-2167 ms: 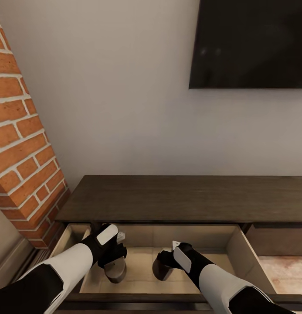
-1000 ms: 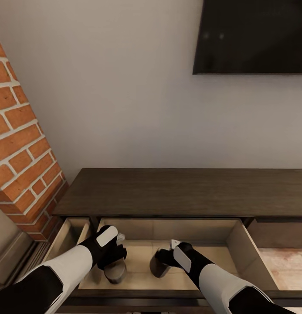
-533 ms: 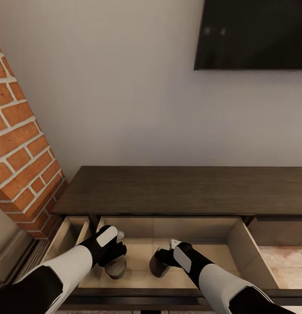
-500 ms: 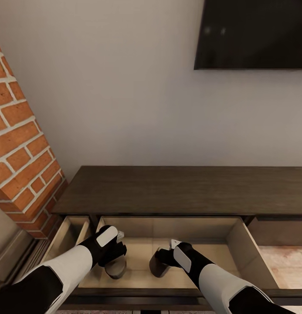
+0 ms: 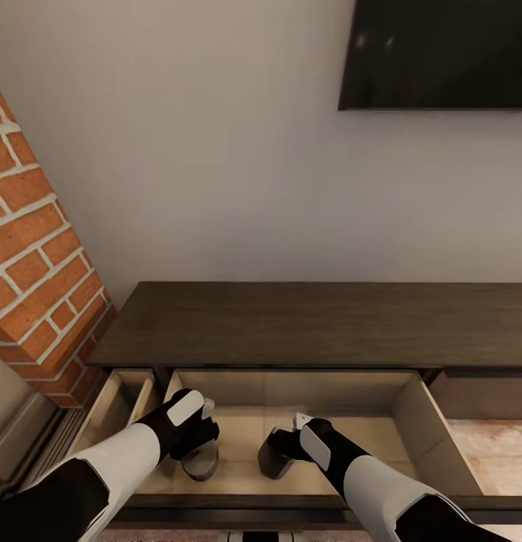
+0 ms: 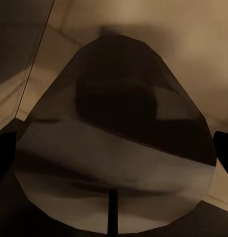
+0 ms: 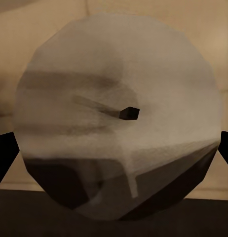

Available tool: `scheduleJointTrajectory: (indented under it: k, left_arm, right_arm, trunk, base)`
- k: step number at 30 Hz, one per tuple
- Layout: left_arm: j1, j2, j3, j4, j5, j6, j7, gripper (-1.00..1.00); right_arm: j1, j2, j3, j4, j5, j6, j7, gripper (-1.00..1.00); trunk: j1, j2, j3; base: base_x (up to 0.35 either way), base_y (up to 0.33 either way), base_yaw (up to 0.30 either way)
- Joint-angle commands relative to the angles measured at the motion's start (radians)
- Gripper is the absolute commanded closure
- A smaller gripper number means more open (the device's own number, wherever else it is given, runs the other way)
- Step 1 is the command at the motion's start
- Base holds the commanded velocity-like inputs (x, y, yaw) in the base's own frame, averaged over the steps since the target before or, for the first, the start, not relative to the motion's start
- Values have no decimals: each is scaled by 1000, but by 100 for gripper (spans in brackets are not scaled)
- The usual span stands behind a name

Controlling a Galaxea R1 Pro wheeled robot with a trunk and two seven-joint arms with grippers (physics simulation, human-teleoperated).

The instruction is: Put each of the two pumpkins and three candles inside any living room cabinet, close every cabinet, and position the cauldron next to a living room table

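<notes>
Since the earlier pictures mostly the camera has shifted: the cabinet [image 5: 313,324] and the TV [image 5: 438,53] sit a little higher in the head view, and a second open compartment [image 5: 117,399] still shows at the left. Both arms stay low in the open drawer [image 5: 411,410], each with a candle, and the candles have hardly moved. I judge that both candles are now at or near the drawer floor, so releasing them is the next step.

In its wrist view, the left gripper [image 5: 191,440] has its dark fingers [image 6: 5,153] at both sides of the left candle [image 6: 114,148], pinching it. The right gripper [image 5: 285,444] holds the right candle [image 7: 119,123] the same way, its fingers [image 7: 3,158] against both flanks.
</notes>
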State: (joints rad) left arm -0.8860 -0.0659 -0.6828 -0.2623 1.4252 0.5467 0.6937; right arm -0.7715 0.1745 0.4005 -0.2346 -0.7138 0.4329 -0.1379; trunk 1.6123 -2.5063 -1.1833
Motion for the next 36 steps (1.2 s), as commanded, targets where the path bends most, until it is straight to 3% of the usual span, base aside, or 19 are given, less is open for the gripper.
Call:
scheduleJointTrajectory:
  k: [1, 13, 21, 36]
  left_arm:
    - [0, 0, 0, 0, 0, 0, 0, 100]
    - [0, 0, -2, 0, 0, -5, -3, 100]
    - [0, 1, -3, 0, -2, -5, -60, 100]
    - [0, 1, -4, 0, -2, -5, -63, 100]
  right_arm:
    - [0, 0, 0, 0, -1, 0, 0, 100]
    - [0, 0, 0, 0, -1, 0, 0, 100]
    - [0, 0, 0, 0, -1, 0, 0, 100]
    - [0, 0, 0, 0, -1, 0, 0, 100]
  trunk:
    - [0, 0, -2]
    - [0, 0, -21]
    - [0, 0, -33]
    - [0, 0, -57]
  base:
    - [0, 0, 0]
    - [0, 0, 0]
    - [0, 0, 0]
    - [0, 0, 0]
